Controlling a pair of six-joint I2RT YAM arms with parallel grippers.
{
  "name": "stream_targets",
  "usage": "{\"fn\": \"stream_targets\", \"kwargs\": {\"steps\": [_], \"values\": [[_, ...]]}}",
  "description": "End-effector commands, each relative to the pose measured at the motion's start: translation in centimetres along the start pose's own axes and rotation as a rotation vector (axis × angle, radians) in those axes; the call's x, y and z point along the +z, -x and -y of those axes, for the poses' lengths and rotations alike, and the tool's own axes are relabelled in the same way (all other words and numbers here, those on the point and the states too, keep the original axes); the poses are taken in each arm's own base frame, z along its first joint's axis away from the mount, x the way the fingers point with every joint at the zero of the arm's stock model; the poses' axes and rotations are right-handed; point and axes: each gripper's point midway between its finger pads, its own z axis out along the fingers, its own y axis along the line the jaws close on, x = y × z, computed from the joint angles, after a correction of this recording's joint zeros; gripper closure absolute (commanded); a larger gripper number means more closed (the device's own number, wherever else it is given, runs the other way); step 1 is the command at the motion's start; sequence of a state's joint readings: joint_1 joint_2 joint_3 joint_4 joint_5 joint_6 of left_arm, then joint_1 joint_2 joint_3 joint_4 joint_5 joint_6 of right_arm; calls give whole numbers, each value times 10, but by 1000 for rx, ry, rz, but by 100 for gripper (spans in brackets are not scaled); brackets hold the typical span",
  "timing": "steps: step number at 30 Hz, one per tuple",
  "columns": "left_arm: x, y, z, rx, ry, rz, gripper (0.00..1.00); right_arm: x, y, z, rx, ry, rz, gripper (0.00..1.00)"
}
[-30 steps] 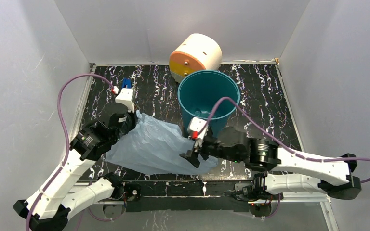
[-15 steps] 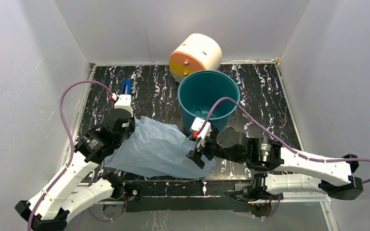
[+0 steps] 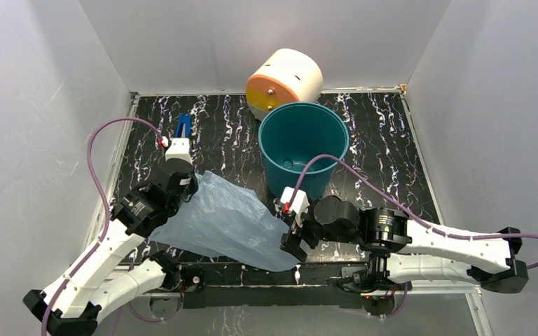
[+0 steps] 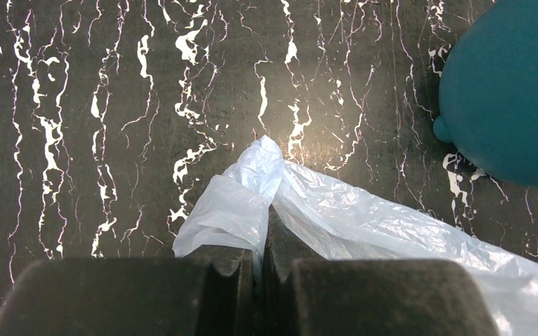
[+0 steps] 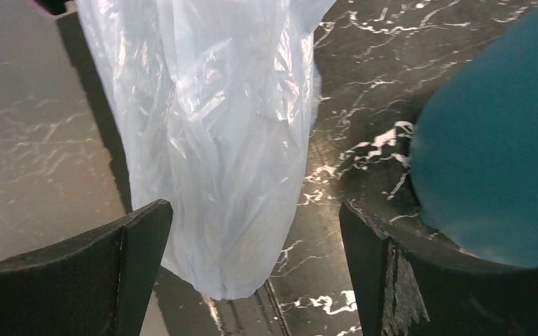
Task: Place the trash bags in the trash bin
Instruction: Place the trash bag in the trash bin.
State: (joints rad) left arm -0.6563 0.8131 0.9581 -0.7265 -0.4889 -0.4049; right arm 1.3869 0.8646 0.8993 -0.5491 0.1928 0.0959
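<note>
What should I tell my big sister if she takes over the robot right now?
Left end effector: shut on one corner of the trash bag.
Right end effector: wide open, the bag's other end between its fingers, not gripped.
Bag: stretched between the two arms, on the near side of the trash bin, all of it outside.
Bin: upright, no bag in it.
Done: one corner pinched.
Left: probably grip the far end too, lift the bag and put it into the bin.
</note>
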Motion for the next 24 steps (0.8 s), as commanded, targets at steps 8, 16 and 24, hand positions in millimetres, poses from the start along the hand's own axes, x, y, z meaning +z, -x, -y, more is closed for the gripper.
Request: {"fn": "stream_targets", "kwargs": {"steps": [8, 16, 24], "values": [[4, 6, -2, -18, 36, 11, 100, 62, 30, -44, 123, 179, 114, 1], [4, 6, -6, -18, 47, 8, 100, 124, 19, -30, 74, 53, 100, 32], [-15, 28, -18, -46, 75, 83, 100, 105, 66, -34, 0, 95, 272, 100]]}}
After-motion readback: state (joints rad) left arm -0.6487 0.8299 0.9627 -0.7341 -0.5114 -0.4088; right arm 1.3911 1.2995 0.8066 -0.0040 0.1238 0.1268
